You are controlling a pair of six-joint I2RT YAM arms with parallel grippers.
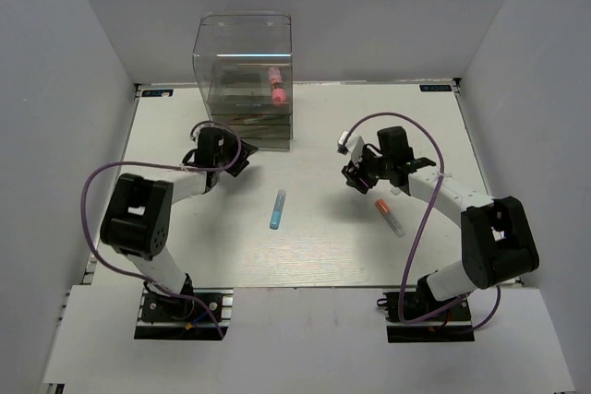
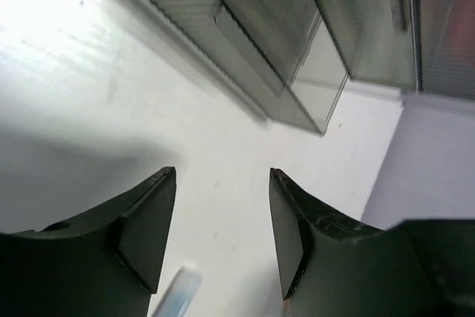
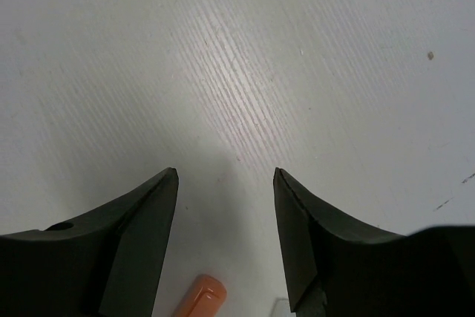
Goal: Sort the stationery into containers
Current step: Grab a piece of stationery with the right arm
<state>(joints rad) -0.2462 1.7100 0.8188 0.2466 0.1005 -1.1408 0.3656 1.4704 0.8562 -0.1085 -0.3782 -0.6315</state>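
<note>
While both arms' fingers (image 2: pixel 148 228) (image 3: pixel 141 243) gape empty, the clear box (image 1: pixel 231 43) holds a pink tube (image 1: pixel 275 86), perhaps more.

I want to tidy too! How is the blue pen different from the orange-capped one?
The light-blue marker has a blue cap and a see-through body; the orange-capped clear marker has a see-through body too. The blue one lies mid-table, the orange-capped one beside the right arm. Both lie flat on the white table.
</note>
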